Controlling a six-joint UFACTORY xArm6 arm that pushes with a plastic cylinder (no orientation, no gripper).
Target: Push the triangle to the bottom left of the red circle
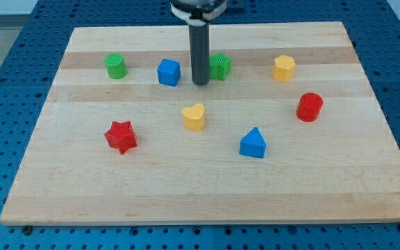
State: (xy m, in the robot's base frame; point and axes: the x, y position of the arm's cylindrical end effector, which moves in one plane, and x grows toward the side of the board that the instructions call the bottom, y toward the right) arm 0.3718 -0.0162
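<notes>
The blue triangle (pixel 253 143) lies right of the board's middle, toward the view's bottom. The red circle (pixel 310 107) stands up and to the right of it, near the board's right side. My tip (pixel 200 82) rests on the board near the view's top, between the blue cube (pixel 169 72) and the green star-like block (pixel 219 66). The tip is well up and to the left of the triangle and touches no block that I can make out.
A green cylinder (pixel 116 66) stands at the upper left. A yellow hexagon (pixel 284 68) is at the upper right. A yellow heart (pixel 194 117) lies near the middle. A red star (pixel 121 136) lies at the left. The wooden board (pixel 200 201) sits on a blue perforated table.
</notes>
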